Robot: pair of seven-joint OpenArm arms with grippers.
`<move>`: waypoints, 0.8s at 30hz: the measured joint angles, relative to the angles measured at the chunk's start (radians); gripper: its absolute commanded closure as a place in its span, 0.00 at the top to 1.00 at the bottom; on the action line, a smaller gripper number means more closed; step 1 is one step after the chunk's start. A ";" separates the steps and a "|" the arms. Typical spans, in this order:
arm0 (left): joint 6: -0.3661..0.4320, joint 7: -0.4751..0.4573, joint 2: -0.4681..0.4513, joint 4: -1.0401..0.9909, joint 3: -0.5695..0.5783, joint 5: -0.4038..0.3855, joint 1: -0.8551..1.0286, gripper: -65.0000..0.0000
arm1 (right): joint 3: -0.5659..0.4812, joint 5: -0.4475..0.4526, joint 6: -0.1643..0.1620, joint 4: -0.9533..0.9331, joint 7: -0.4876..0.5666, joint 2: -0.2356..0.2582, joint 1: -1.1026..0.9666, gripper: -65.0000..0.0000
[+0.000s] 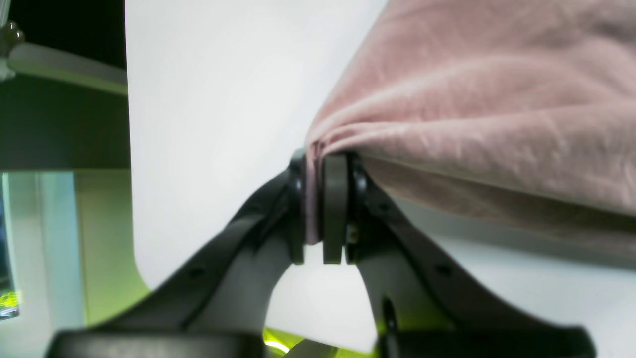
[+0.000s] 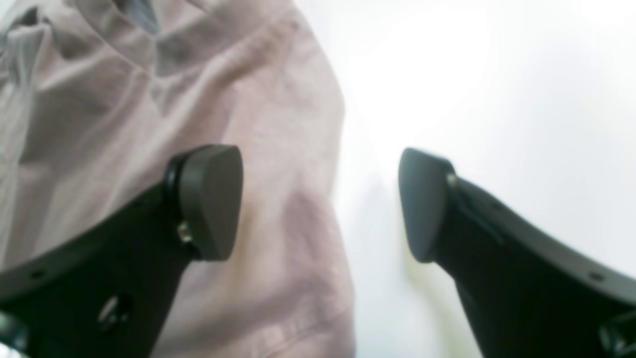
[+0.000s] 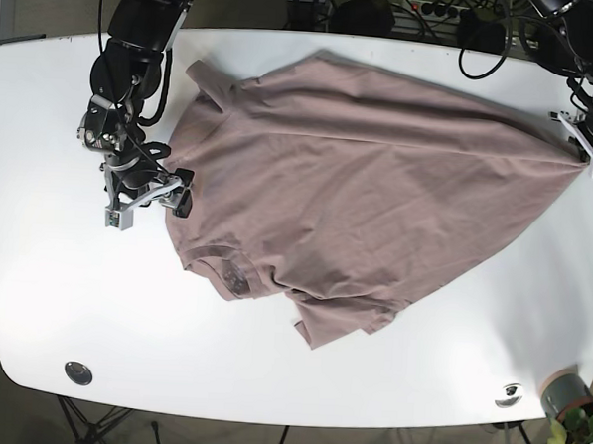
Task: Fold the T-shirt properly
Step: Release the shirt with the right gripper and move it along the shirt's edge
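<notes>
Fabric of the pink T-shirt lies spread across the middle of the white table, collar toward the near side in the base view and hem corner drawn out to that view's right edge. We see the cloth pulled into a taut point there, with long creases running from the point back across the body of the shirt.

Our left gripper is clamped on that corner: in the left wrist view both pads are pressed together with a thin fold of pink cloth pinched between them, and the fabric fans out upward and to the right from the pinch. The table surface shows white behind and below the jaws.

Our right gripper is released. In the right wrist view its two fingers stand wide apart, one over the shirt edge and the other over bare table; nothing lies between the pads. In the base view this gripper sits just beside the shirt's edge on that view's left, near the sleeve.

A lower sleeve is bunched near the collar. We also note a small round fitting and another near the table's front edge.
</notes>
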 measured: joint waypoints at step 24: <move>0.000 -0.005 -0.017 -0.034 0.036 0.000 -0.092 0.00 | 0.053 0.016 0.005 -0.036 0.001 0.006 -0.026 0.03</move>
